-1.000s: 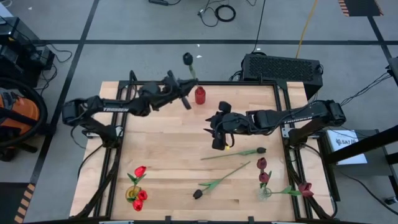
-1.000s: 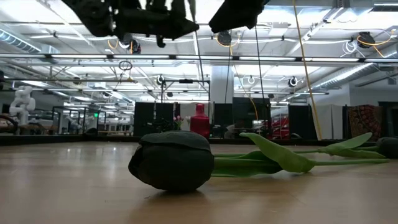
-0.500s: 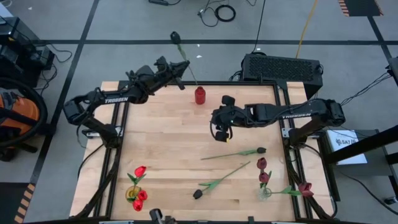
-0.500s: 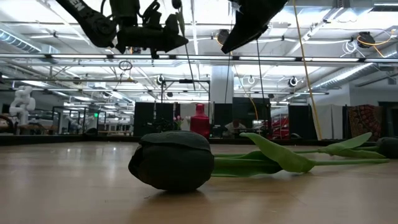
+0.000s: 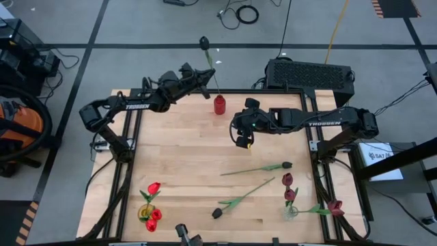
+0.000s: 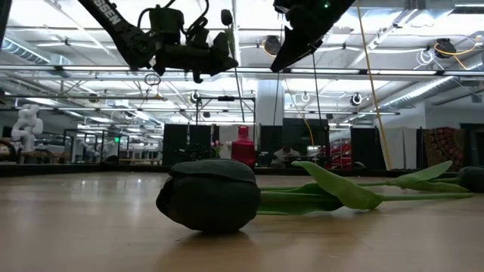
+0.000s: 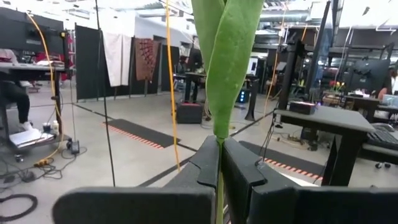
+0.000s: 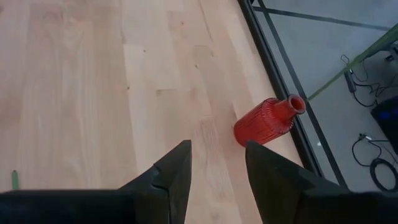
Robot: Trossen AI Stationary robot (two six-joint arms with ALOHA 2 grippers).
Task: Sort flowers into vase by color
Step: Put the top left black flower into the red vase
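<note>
The left pincer (image 5: pixel 203 77) has swung back from its spot high above the small red ribbed glass bottle vase (image 5: pixel 219 104). It is clamped tight on the thin green stem of a black-headed artificial tulip (image 5: pixel 204 43); the head stands above the pincer and the stem tail hangs below it towards the vase mouth. From the low view the tail looks roughly in line with the neck, though how far above it I cannot tell. My reading is that the tulip is being lined up to go in. The right pincer (image 5: pixel 240 140) has drawn back a little towards the red vase and hovers over bare wooden counter (image 5: pixel 184 150), fingers apart and empty, with the vase between it and the left pincer. Counting flowers gives nine. One black is held. Two dark-headed tulips lie loose on the counter well beyond the right pincer, one nearer (image 5: pixel 287 165) and one farther (image 5: pixel 216 213). Three bright red tulips (image 5: pixel 153 186) are in a yellowish vase (image 5: pixel 145 213) far from the left pincer. Three maroon tulips (image 5: pixel 287 179) are at a clear glass vase (image 5: pixel 291 212) far from the right pincer. That makes three vases, and the red bottle holds no flower yet.
</note>
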